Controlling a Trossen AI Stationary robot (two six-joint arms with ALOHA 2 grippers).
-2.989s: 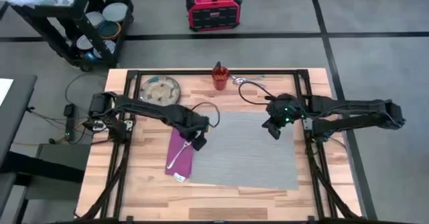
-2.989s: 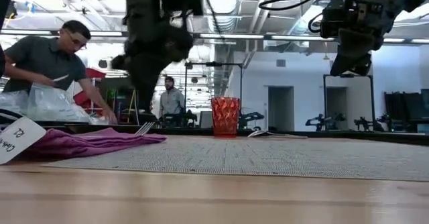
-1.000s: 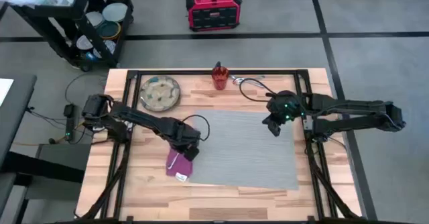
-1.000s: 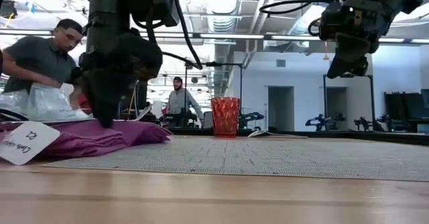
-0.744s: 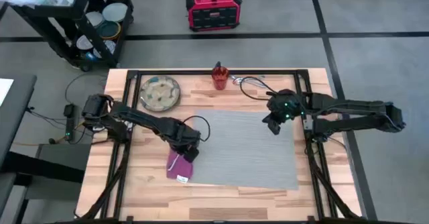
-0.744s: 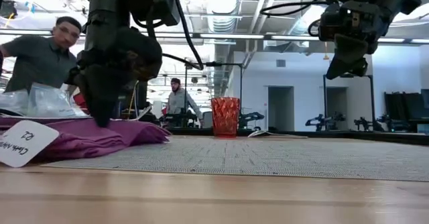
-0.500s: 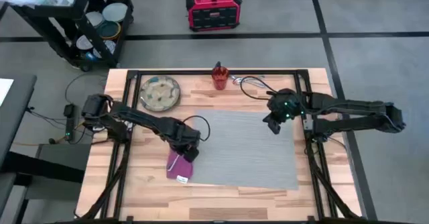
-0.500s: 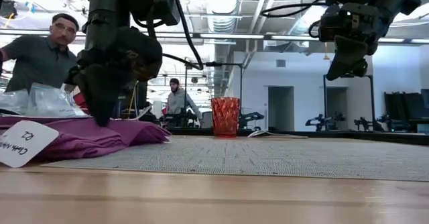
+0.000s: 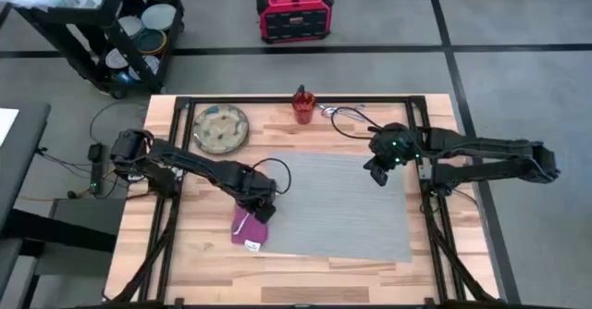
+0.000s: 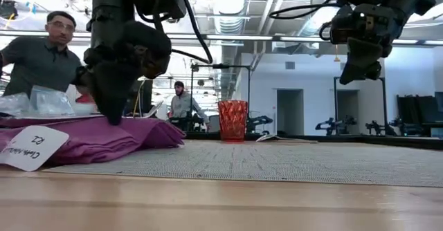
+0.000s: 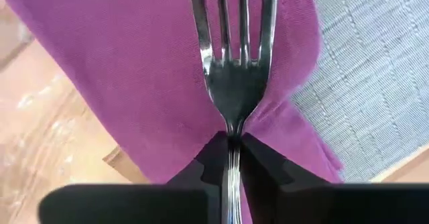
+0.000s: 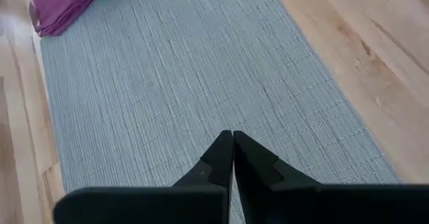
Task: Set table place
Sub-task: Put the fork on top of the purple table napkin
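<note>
Along the mat's left edge, toward the near-left part of the surface [image 9: 305, 274], I have the left pincer [image 11: 231, 142] clamped narrow on the neck of the fork [image 11: 233, 63], tines lying forward over the magenta napkin [image 9: 246, 228]. Compared with three seconds ago, when this pincer stood higher up the mat's left edge with the fork lying loose along a stretched-out napkin, the arm has travelled toward the near edge and the napkin's far part is hidden beneath it; over the last second the high view shows little further shift, though the low view shows the white tag [image 10: 29, 146] and the cloth fold riding slightly higher. I judge the fork is being dragged or reseated on the napkin, and the cloth is being pulled with it, which may leave the napkin rumpled and overlapping the grey mat [image 9: 338, 207]. The right pincer [image 12: 232, 145] hangs above the mat's far-right corner, its fingers pressed together and holding nothing. The plate [image 9: 221, 128] sits near the far-left corner of the surface, and the orange-red cup [image 9: 303, 105] at the far edge with cutlery [image 9: 344, 113] just beside it, none yet on the mat. By my assessment the setting is at an early stage.
</note>
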